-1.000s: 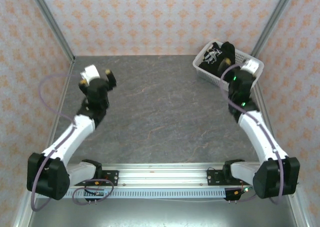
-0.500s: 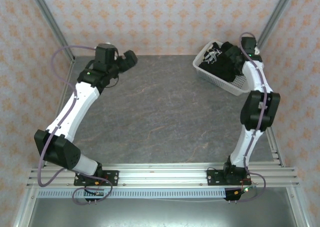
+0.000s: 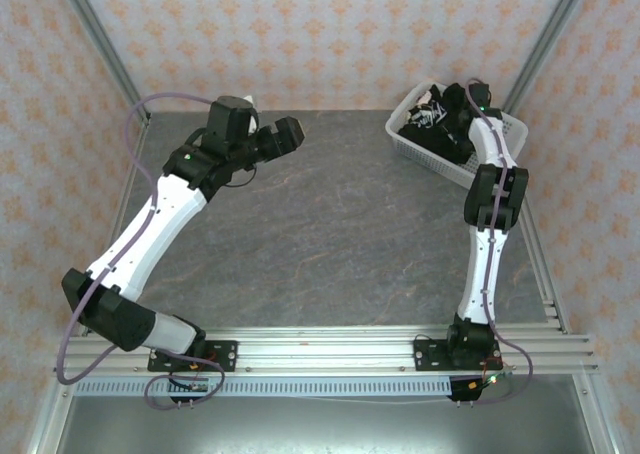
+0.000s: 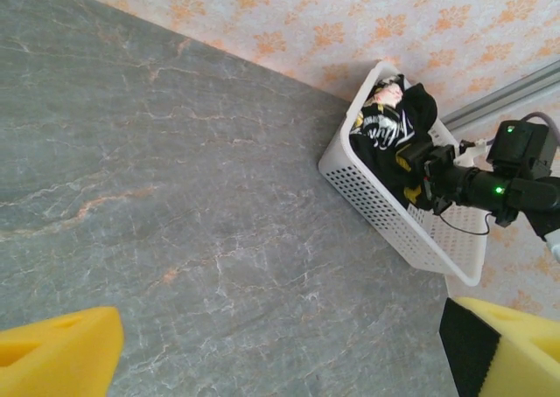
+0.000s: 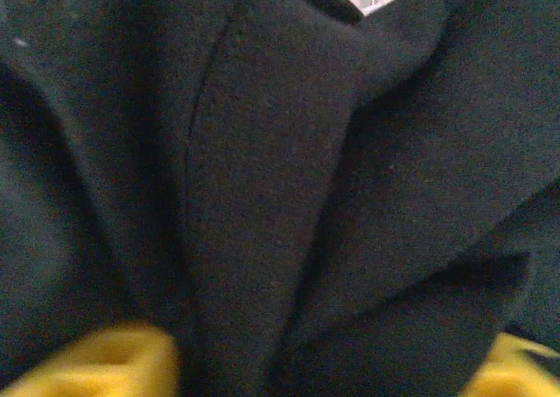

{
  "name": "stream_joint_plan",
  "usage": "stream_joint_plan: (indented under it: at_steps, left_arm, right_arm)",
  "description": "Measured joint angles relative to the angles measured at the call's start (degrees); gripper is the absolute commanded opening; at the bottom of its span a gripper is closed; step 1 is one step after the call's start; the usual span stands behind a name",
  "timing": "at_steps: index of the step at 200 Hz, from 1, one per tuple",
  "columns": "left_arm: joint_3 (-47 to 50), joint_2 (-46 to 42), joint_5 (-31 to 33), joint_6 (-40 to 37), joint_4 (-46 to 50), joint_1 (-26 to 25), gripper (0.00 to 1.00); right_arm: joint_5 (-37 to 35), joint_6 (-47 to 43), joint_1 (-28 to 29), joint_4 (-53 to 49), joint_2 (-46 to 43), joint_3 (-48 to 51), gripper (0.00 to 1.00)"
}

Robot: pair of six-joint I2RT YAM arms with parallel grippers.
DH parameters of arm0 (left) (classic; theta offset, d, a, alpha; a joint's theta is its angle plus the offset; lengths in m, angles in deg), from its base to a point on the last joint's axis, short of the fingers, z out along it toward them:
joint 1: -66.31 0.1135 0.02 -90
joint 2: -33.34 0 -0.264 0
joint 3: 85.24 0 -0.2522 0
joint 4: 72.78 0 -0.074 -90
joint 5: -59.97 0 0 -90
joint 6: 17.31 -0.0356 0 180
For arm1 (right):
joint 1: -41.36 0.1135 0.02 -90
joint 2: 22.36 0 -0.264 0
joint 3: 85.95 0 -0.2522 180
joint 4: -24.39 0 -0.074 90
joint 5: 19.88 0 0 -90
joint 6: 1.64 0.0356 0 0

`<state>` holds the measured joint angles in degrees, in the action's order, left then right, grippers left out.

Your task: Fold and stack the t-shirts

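You're pushing the right gripper (image 5: pixel 311 366) deeper into the two-o'clock basket (image 3: pixel 425 150) than before, jaws apart astride a fold of the t-shirts (image 5: pixel 271 170), likely limp and light: pinch there.

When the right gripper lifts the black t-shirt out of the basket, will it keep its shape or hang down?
Probably floppy: the t-shirt lies in deep soft folds, so it should droop from the right gripper. Likely light and not slippery, since the cloth looks matte. It may drag on the basket rim, being bunched inside.
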<state>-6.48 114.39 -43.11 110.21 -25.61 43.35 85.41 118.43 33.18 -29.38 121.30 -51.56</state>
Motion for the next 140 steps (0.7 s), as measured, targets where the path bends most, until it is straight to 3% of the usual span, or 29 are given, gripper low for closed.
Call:
stream_joint_plan:
  at_steps: [3,62,111,140]
  left_arm:
    - [0.0,-0.3,0.0,0.0,0.2,0.0,0.93]
    - [2.5,-4.9,3.4,0.0,2.3,0.0,0.88]
    - [4.3,-3.2,6.4,0.0,3.9,-0.1,0.87]
    - [4.3,-1.3,7.7,0.0,4.4,-0.1,0.87]
  right_arm:
    - [0.0,0.0,0.0,0.2,0.0,0.1,0.0]
    - [-6.1,0.6,1.3,5.1,-12.9,10.8,0.0]
    - [-12.2,-0.8,5.1,5.5,-31.7,10.8,0.0]
    - [-13.6,-2.6,7.4,5.0,-40.3,5.6,0.0]
